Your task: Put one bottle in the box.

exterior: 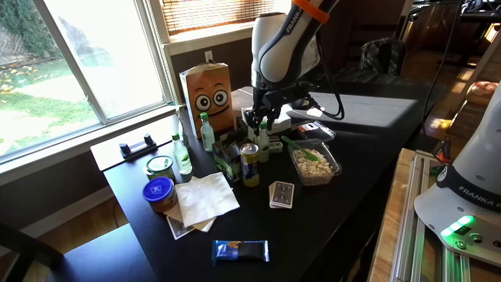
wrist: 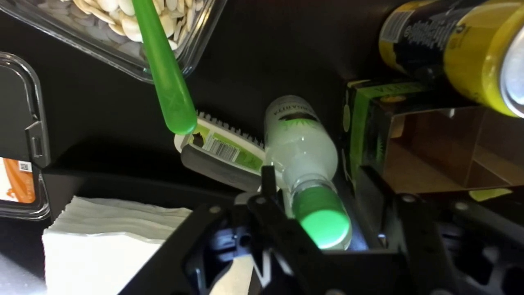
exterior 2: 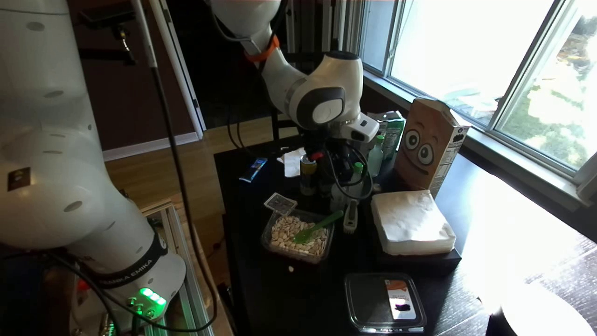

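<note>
A clear bottle with a green cap (exterior: 263, 148) stands upright in front of my gripper's wrist; it also shows in the wrist view (wrist: 301, 151). My gripper (wrist: 317, 180) is open, with its fingers on either side of the bottle's neck and cap and a gap on one side. In an exterior view the gripper (exterior: 264, 123) is down at the cap. The tall brown cardboard box with the cartoon face (exterior: 213, 87) stands upright behind, also in an exterior view (exterior 2: 426, 126). Two more green-capped bottles (exterior: 208, 136) (exterior: 182, 156) stand near the box and the jars.
A low open carton with compartments (wrist: 368, 119) is close beside the bottle. A yellow can (exterior: 250, 170) stands against it. A brush (wrist: 229, 153) lies beside the bottle's other side. Near by are a clear container of seeds (exterior: 315, 174), a napkin stack (exterior 2: 415, 224) and cards (exterior: 282, 194).
</note>
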